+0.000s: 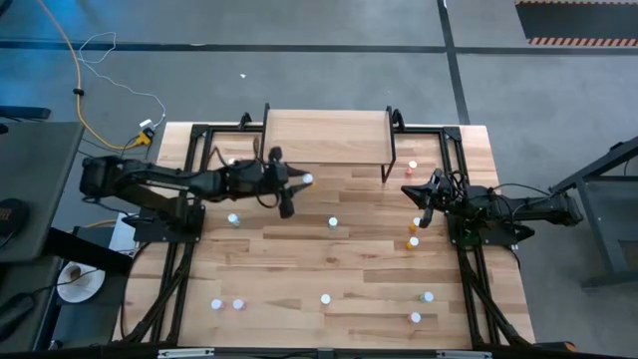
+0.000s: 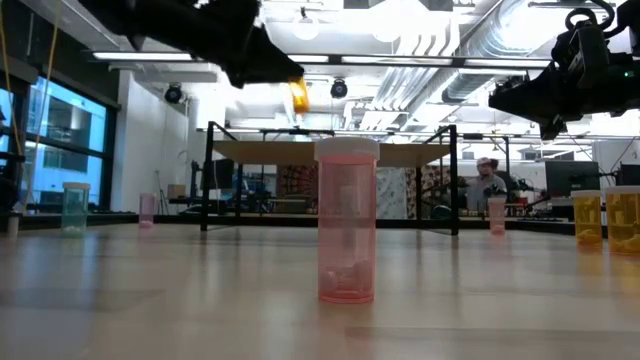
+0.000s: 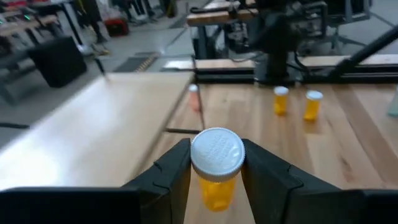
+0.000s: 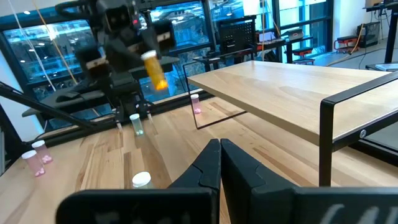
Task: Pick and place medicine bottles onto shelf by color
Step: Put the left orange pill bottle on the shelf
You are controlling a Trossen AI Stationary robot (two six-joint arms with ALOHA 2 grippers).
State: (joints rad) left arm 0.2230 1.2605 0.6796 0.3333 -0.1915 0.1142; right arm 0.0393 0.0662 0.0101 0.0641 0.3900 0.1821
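Note:
My left gripper is shut on an orange medicine bottle with a white cap. It holds the bottle in the air beside the near left corner of the shelf, a light-wood platform on black legs. From the low view the bottle shows high above the table. My right gripper waits shut at the table's right side, with nothing in it. Several other bottles stand on their bases about the table, among them a pink one and two orange ones. My left gripper pinches the orange bottle between its two fingers at the top end, on the sides of the white cap. The fingers reach in nearly level from the table's left. The bottle is lifted clear of the table and tilted, its orange body below the cap.
Bottles stand scattered: two near the table's middle, a pink one by the shelf's right leg, several along the near edge. Black frame rails run round the tabletop. A person sits in the room beyond.

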